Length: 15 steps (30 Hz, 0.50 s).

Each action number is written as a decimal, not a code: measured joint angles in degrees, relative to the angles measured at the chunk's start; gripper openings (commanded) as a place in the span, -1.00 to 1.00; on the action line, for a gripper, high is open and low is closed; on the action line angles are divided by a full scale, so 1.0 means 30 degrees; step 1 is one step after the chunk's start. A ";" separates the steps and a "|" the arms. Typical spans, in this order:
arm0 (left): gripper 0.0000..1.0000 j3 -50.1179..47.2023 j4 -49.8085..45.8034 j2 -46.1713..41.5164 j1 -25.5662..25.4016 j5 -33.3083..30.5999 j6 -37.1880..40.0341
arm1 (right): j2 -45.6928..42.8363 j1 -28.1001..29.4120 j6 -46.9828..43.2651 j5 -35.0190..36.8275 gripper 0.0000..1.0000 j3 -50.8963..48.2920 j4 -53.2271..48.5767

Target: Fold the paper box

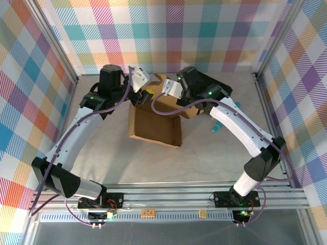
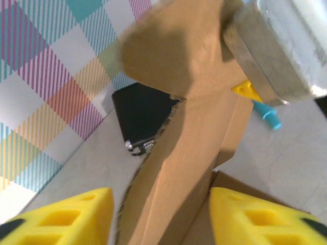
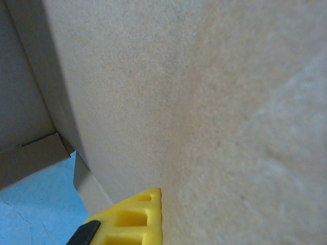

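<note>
One paper box [image 1: 156, 125], half formed mid-surface [image 1: 102, 153]: probably light, stiff, bending only along scores; best taken at the raised rear flap's edge. Left pincer [image 2: 161, 214] half open, straddling that flap. Right pincer [image 1: 167, 91] against cardboard, nearly closed.

The left arm [image 1: 69, 140] and the right arm [image 1: 240, 125] are wearing glossy white shells over their long links, with black housings capping the joints. A thin purple cable [image 1: 104, 113] is trailing along each arm and looping loose near the wrist. Small green lights [image 1: 91, 95] are glowing on black joints toward 11 and 1 o'clock overhead. The left gripper [image 2: 161, 217] is showing chunky yellow plastic fingers [image 2: 66, 217] with moulded pockets and black trim, at 7 and 5 o'clock; a matching yellow finger [image 3: 127, 217] is sitting at 6 o'clock in the right wrist view.
</note>
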 measured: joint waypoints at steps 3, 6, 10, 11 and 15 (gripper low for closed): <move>-0.47 0.0022 -0.0080 0.0357 -0.0765 -0.1654 -0.0146 | 0.0109 0.0000 0.0182 -0.0051 -1.00 0.0073 -0.0022; -0.74 0.0058 -0.0036 0.0503 -0.1319 -0.3650 -0.0313 | 0.0248 0.0000 0.0335 -0.0051 -1.00 0.0291 -0.0277; -0.63 0.0102 0.0379 0.0678 -0.2229 -0.6870 -0.0984 | 0.0641 0.0109 0.0947 -0.0051 -1.00 0.1064 -0.0765; -0.68 0.0102 0.0554 0.0780 -0.2492 -0.7737 -0.1173 | 0.0721 0.0153 0.1173 -0.0044 -1.00 0.1268 -0.0940; -0.79 0.0117 0.1326 0.1333 -0.3643 -1.1489 -0.2280 | 0.1435 0.0437 0.2812 0.0481 -1.00 0.2455 -0.2062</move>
